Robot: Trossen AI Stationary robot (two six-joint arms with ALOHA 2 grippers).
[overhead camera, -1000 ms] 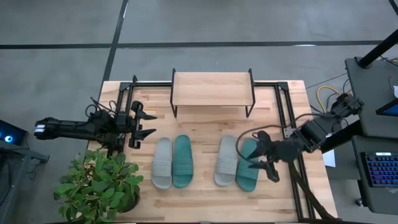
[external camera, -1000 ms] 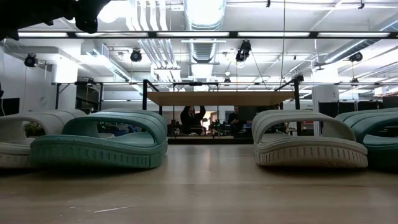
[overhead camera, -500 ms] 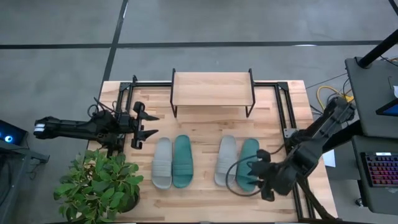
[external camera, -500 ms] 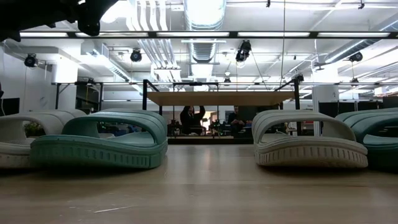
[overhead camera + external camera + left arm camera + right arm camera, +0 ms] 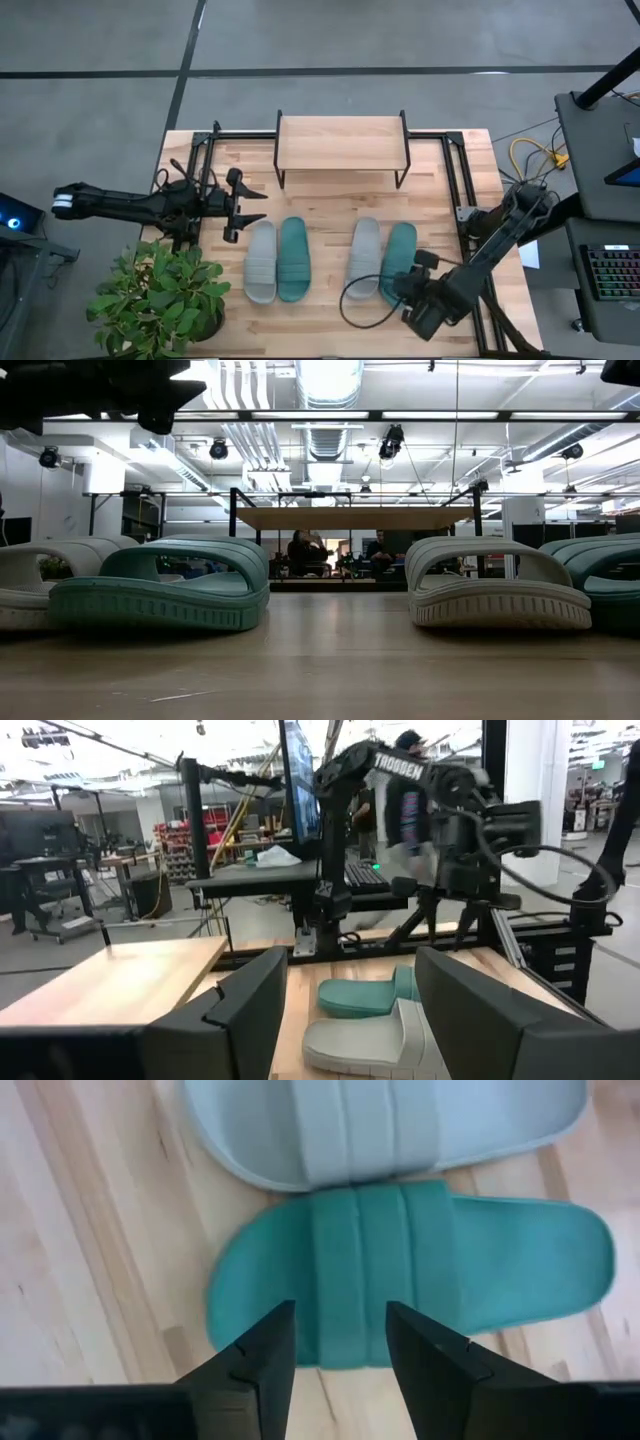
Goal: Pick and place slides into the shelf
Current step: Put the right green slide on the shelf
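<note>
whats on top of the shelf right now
Nothing: the shelf has a bare plank top. All four slides lie on the table in front of it. The space beneath the plank is hidden from above.

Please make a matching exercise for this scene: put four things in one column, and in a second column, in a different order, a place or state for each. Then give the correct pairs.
Things:
1. shelf
2. right gripper
3. left gripper
4. potted plant

Places or states:
A. open, beside the heel end of the left-hand grey slide
B. at the table's near left corner
C. at the far edge of the table, top plank bare
D. open, above the right-hand teal slide

Pairs: 1-C, 2-D, 3-A, 4-B
</note>
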